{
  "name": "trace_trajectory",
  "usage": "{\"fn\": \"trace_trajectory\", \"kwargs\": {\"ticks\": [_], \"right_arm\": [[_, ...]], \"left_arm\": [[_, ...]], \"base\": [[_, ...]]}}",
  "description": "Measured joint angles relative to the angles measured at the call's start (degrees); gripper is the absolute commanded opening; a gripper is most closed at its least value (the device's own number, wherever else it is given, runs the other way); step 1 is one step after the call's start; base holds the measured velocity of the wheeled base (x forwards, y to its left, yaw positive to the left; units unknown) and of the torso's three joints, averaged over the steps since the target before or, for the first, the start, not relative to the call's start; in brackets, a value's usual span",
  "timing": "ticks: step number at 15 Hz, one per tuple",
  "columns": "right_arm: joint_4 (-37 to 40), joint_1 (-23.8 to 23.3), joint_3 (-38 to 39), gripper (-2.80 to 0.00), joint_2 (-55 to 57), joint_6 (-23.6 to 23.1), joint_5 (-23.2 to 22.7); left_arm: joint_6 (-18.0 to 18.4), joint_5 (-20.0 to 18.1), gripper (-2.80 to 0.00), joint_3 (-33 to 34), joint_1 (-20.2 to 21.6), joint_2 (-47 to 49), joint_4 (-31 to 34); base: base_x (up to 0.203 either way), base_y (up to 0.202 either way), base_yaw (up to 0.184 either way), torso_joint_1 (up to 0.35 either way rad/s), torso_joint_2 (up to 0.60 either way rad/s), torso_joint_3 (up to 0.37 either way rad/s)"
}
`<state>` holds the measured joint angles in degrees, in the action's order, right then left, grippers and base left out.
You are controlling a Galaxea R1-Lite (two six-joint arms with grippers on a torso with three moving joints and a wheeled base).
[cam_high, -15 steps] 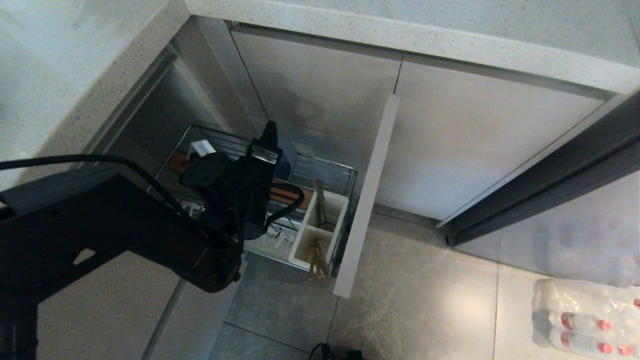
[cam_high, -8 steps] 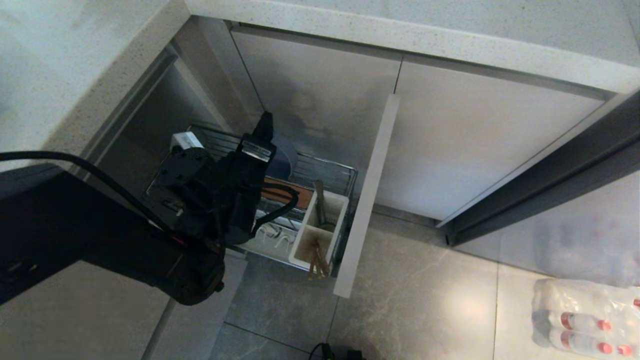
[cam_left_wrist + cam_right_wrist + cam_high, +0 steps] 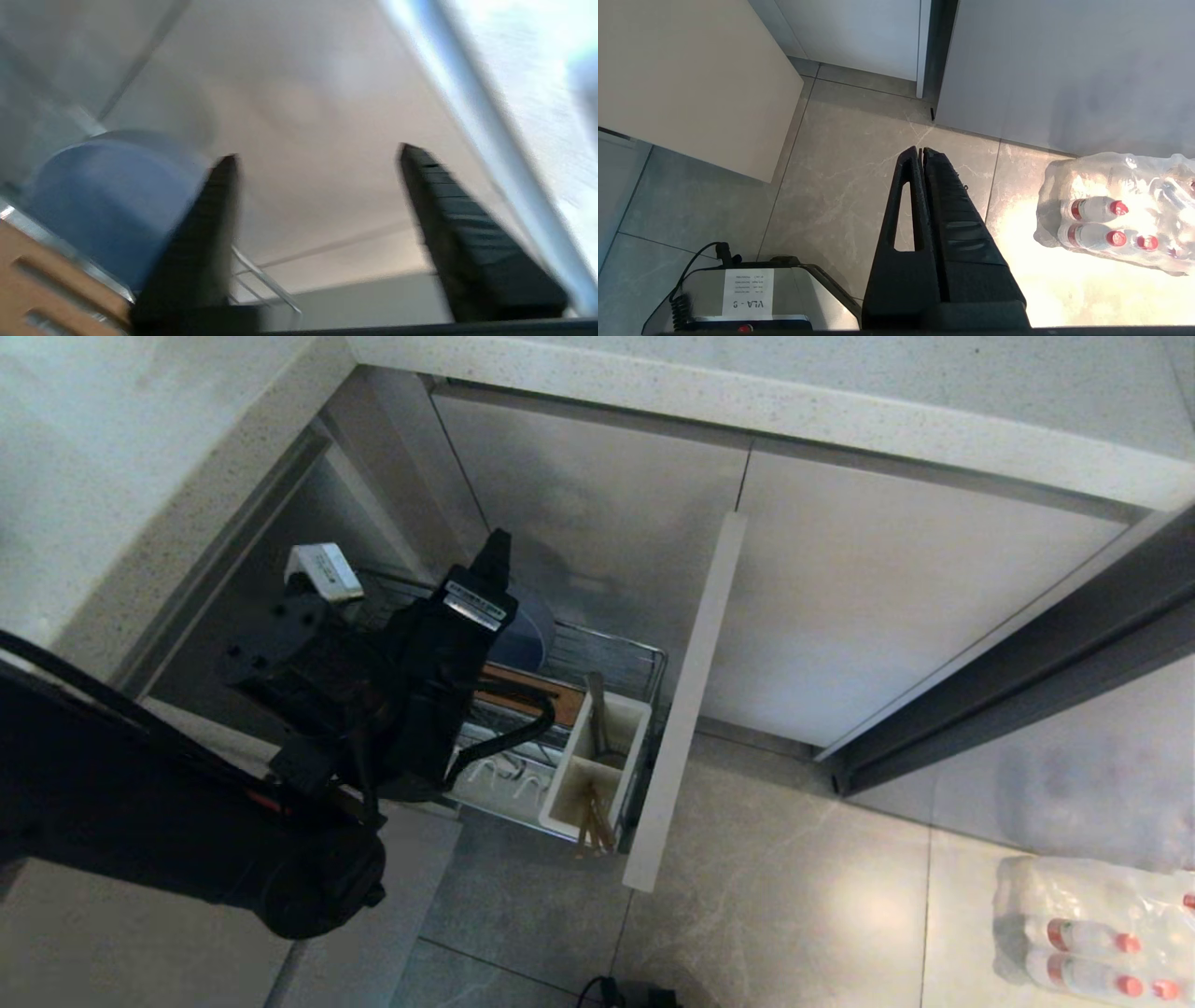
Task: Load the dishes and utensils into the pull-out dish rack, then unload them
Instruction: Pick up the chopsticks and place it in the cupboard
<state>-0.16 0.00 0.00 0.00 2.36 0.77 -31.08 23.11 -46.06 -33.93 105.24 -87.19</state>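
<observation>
The pull-out dish rack (image 3: 611,658) stands drawn out of the lower cabinet, with its beige front panel (image 3: 686,709) at the right. A blue dish (image 3: 530,633) stands on edge at the rack's back by the brown wooden strip (image 3: 537,695); I cannot tell whether it is the plate or the bowl. The chopsticks (image 3: 590,826) and the fork (image 3: 596,709) stand in the white caddy (image 3: 569,784). My left gripper (image 3: 317,156) hangs open and empty above the rack, with the blue dish (image 3: 107,200) just beside one finger. My right gripper (image 3: 921,150) is shut over the floor.
A stone countertop (image 3: 747,401) overhangs the cabinet fronts above the rack. A shrink-wrapped pack of water bottles (image 3: 1092,924) lies on the tiled floor at the right. The robot's base (image 3: 738,298) sits below the right gripper.
My left arm has lifted and drawn back toward the left, carrying the gripper a little higher above the blue dish. The dish, the utensils and the right arm have stayed put.
</observation>
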Motion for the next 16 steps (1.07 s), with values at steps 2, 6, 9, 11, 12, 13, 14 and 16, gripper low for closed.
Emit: {"fn": "trace_trajectory", "kwargs": {"ticks": [2,6,9,11,12,13,14,16], "right_arm": [[0.00,0.00,0.00,-2.80,0.00,0.01,0.00],[0.00,0.00,0.00,-2.80,0.00,-0.01,0.01],[0.02,0.00,0.00,-2.80,0.00,0.00,0.02],[0.00,0.00,0.00,-2.80,0.00,0.00,0.00],[0.01,0.00,0.00,-2.80,0.00,-0.01,0.01],[0.01,0.00,0.00,-2.80,0.00,0.00,0.02],[0.00,0.00,0.00,-2.80,0.00,0.01,0.01],[0.00,0.00,0.00,-2.80,0.00,0.01,0.01]], "left_arm": [[3.16,-3.52,-2.80,0.97,-0.33,-2.37,0.01],[9.72,-12.69,-2.80,1.94,-0.72,-7.81,0.44],[15.17,-19.07,-2.80,0.95,0.25,-12.46,8.46],[18.79,-21.93,-2.80,-0.50,0.78,-17.69,16.48],[21.15,-22.48,-2.80,-1.15,1.04,-20.64,20.72],[23.80,-22.64,-2.80,-1.77,1.43,-23.35,24.54],[27.24,-22.73,-2.80,-2.26,1.99,-26.55,28.85],[34.48,-22.06,-2.80,-2.66,2.65,-31.26,37.27]], "base": [[0.000,0.000,0.000,0.000,0.00,0.000],[0.000,0.000,0.000,0.000,0.00,0.000],[0.000,0.000,0.000,0.000,0.00,0.000],[0.000,0.000,0.000,0.000,0.00,0.000],[0.000,0.000,0.000,0.000,0.00,0.000],[0.000,0.000,0.000,0.000,0.00,0.000],[0.000,0.000,0.000,0.000,0.00,0.000],[0.000,0.000,0.000,0.000,0.00,0.000]]}}
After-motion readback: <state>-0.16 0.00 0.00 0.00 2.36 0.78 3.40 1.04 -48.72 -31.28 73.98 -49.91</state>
